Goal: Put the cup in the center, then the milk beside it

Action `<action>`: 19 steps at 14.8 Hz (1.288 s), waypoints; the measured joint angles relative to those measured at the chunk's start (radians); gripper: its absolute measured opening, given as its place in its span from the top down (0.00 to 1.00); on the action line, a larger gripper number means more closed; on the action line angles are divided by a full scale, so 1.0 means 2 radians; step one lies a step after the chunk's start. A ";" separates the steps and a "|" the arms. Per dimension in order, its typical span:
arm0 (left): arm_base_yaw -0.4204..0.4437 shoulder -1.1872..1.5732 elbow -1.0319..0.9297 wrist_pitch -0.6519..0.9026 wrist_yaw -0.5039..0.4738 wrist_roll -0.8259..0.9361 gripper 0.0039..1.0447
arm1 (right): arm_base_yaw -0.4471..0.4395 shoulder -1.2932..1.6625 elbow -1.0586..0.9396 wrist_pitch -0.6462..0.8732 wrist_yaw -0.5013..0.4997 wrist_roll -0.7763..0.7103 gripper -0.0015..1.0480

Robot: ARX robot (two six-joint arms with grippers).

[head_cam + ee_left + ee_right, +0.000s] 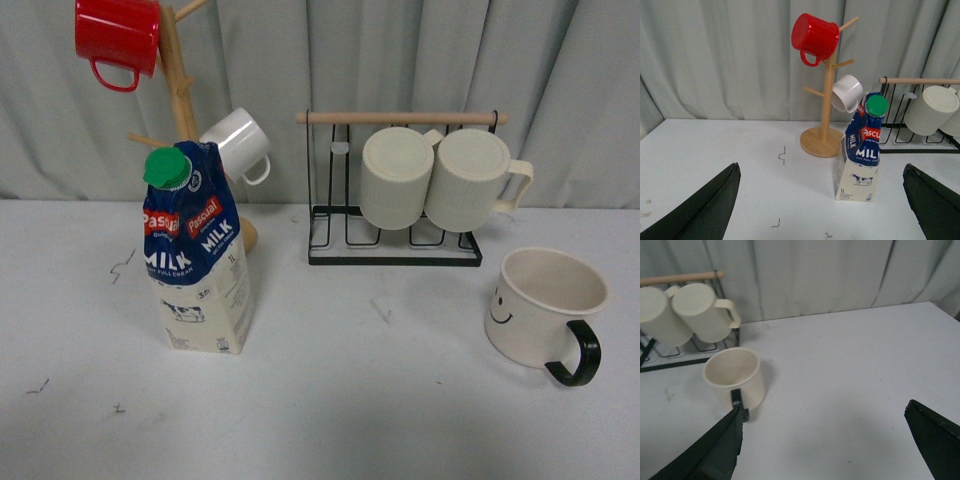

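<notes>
Cream cup [545, 305] with black loop handle stands upright on the right side of the white desk [350, 420], just in front of the right end of a black wire rack [395, 250]; smiley face toward the desk's middle, handle toward the robot. Milk carton [198, 255] stands upright on the left side, green cap on, just in front of the base of a wooden mug tree [180, 90]. Cup and milk well apart, bare desk between them. Tree carries a red mug [117, 35] and a white mug [240, 143]; rack carries two ribbed cream mugs [397, 177]. Left pincer [821, 169] spread wide, clear of the milk beyond it. Right pincer [824, 409] spread wide, still well short of the cup and above the desk.
</notes>
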 joint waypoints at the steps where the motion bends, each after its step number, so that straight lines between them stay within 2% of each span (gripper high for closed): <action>1: 0.000 0.000 0.000 0.000 0.000 0.000 0.06 | -0.046 0.094 0.029 0.052 -0.024 0.002 0.06; 2: 0.000 0.000 0.000 0.000 0.000 0.000 0.06 | -0.068 0.166 0.053 0.094 -0.063 0.006 0.06; 3: 0.000 0.000 0.000 0.000 0.000 0.000 0.06 | -0.072 0.243 0.078 0.124 -0.091 0.010 0.06; 4: 0.000 0.000 0.000 0.000 0.000 0.000 0.06 | -0.065 0.316 0.108 0.133 -0.114 0.011 0.06; 5: 0.000 0.000 0.000 0.000 0.000 0.000 0.06 | -0.054 0.373 0.137 0.135 -0.117 0.011 0.06; 8: 0.000 0.000 0.000 0.000 0.000 0.000 0.06 | -0.015 0.524 0.265 0.072 -0.094 0.015 0.06; 12: 0.000 0.000 0.000 0.000 0.000 0.000 0.06 | -0.006 0.694 0.415 -0.029 -0.064 0.045 0.06; 14: 0.000 0.000 0.000 0.000 0.000 0.000 0.06 | 0.004 0.776 0.488 -0.057 -0.061 0.068 0.06; 19: 0.000 0.000 0.000 0.000 0.000 0.000 0.06 | 0.031 0.891 0.555 -0.067 -0.042 0.100 0.06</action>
